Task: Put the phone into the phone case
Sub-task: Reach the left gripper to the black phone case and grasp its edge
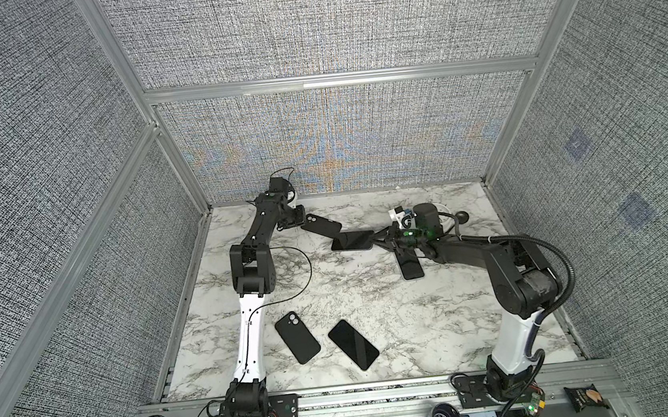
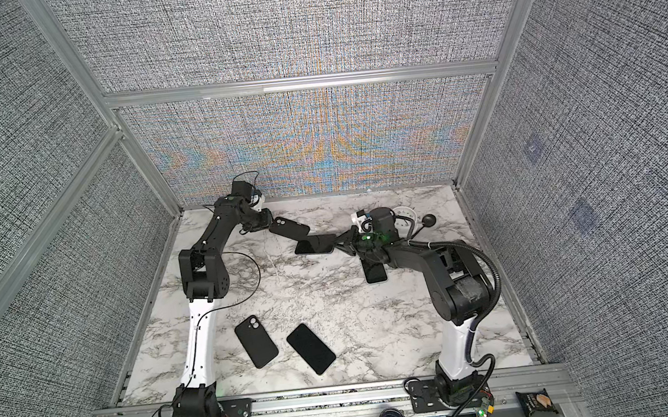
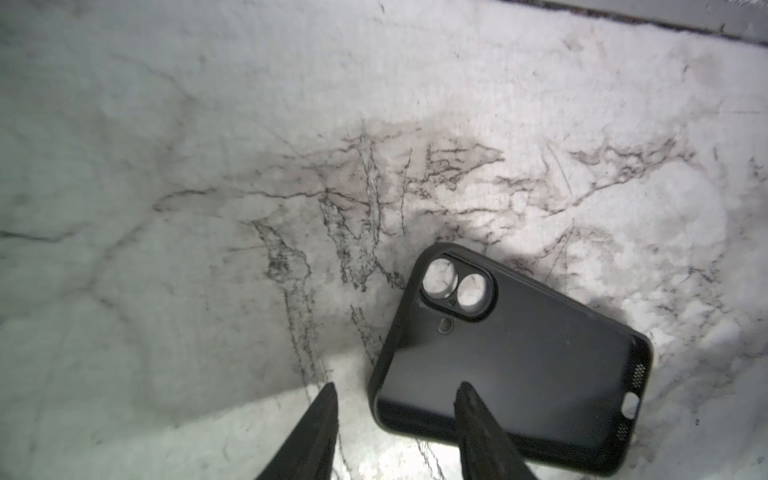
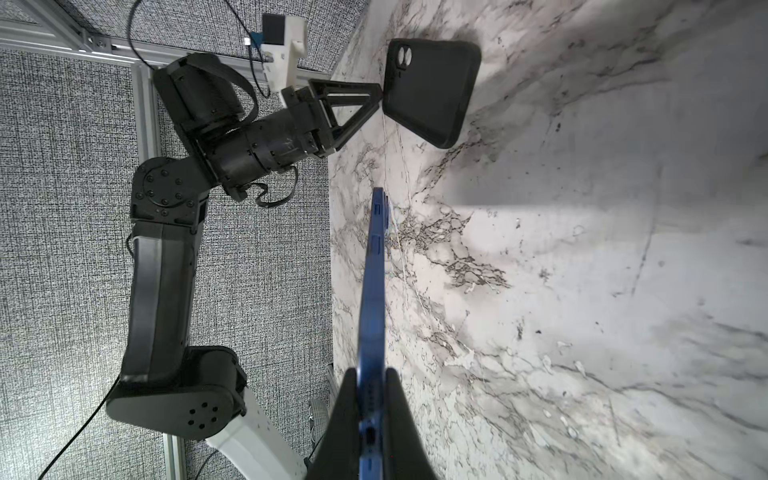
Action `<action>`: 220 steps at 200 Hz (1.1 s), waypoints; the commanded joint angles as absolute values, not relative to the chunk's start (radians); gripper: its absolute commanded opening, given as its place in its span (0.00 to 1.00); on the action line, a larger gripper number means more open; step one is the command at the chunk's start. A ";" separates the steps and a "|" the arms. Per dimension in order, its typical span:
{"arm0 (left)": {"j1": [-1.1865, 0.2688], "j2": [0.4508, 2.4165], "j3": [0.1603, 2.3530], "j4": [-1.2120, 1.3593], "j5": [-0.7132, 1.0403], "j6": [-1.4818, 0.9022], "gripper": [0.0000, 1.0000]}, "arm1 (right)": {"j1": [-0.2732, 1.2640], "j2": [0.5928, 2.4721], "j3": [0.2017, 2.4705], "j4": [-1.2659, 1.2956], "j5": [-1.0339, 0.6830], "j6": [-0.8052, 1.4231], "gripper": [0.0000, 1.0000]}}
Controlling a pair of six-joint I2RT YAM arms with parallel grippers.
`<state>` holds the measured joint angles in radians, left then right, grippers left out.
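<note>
Two claws share this. My right claw (image 4: 371, 372) is clamped on the bottom end of the blue phone (image 4: 374, 291), held edge-on over the marble table (image 3: 166, 166), near the black phone case (image 3: 519, 353). My left claw (image 3: 397, 384) stands half open astride the case's short edge, not yet gripping. If it pinches only that soft rim, I expect the case to flex or skid when the phone pushes in.

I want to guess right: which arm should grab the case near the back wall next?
Probably left. The left gripper has open jaws astride the edge of the phone case; the right gripper is shut on the blue phone.
</note>
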<state>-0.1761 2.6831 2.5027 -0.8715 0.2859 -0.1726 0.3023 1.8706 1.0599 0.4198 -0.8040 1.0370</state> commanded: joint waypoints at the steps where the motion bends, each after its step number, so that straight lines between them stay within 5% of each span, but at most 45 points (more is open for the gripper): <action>1: -0.182 2.697 2.508 -0.888 0.252 -0.148 0.46 | 0.301 1.844 1.056 0.411 -0.812 0.993 0.00; 78: -0.204 2.693 2.501 -0.923 0.182 -0.117 0.20 | 0.300 1.807 1.045 0.374 -0.801 0.971 0.00; 220: -0.255 2.510 2.238 -0.851 0.131 -0.244 0.03 | 0.289 1.668 1.025 0.169 -0.741 0.823 0.00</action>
